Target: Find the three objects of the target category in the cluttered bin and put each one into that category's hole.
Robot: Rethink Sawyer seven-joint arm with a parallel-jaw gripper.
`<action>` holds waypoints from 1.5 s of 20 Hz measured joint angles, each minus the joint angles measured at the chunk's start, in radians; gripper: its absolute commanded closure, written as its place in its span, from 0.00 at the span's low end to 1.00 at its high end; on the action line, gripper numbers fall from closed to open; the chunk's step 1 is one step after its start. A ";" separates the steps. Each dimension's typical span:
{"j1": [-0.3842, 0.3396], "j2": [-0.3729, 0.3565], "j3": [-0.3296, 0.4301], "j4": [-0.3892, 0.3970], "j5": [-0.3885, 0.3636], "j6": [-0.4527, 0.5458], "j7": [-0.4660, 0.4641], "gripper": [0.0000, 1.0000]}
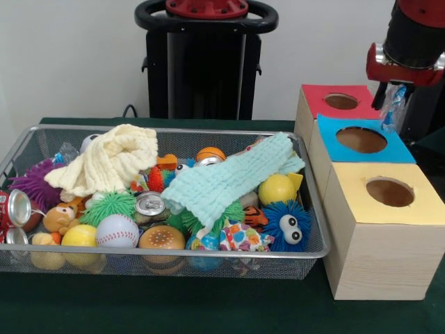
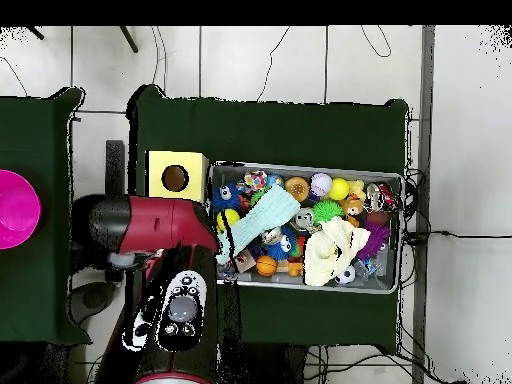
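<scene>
The wire mesh bin (image 1: 174,132) sits on the green table, full of toys and cloths; it also shows in the overhead view (image 2: 300,168). The red-topped box's hole (image 1: 341,101) is at the back right. My gripper (image 1: 389,104) hangs just right of that box, behind the blue-topped box (image 1: 334,142). It holds a crinkled clear-bluish plastic piece (image 1: 395,110) above the table. In the overhead view my arm (image 2: 160,225) covers the gripper and the red and blue boxes.
The yellow-topped box (image 1: 424,202) stands nearest the camera and shows overhead (image 2: 175,178). In the bin lie a cream cloth (image 1: 111,163), a mint cloth (image 1: 229,182), a baseball (image 1: 117,231), cans (image 1: 149,204) and a blue fuzzy ball (image 1: 286,226). A pink bowl (image 2: 15,208) sits on a side table.
</scene>
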 measured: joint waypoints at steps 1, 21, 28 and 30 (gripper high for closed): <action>0.001 0.000 0.000 -0.004 0.000 0.000 0.000 1.00; 0.003 0.009 -0.064 -0.065 -0.042 -0.113 0.000 1.00; 0.003 0.010 -0.080 -0.060 -0.077 -0.149 0.000 1.00; 0.002 0.010 -0.083 -0.054 -0.080 -0.154 0.000 1.00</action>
